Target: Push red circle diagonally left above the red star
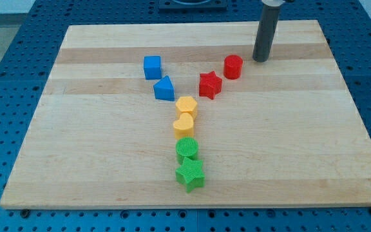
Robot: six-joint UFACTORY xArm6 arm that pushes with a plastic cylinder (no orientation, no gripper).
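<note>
Camera view gives you the red circle (233,66) on the desk (301,148), just up-right of the red star (210,84). Your tip (260,59) stands near the circle's right side, apart; no fingers exist here.

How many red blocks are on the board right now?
2. The red circle sits toward the view's top right, just left of my tip. The red star lies just below-left of the circle, close beside it. Nothing seems hidden.
</note>
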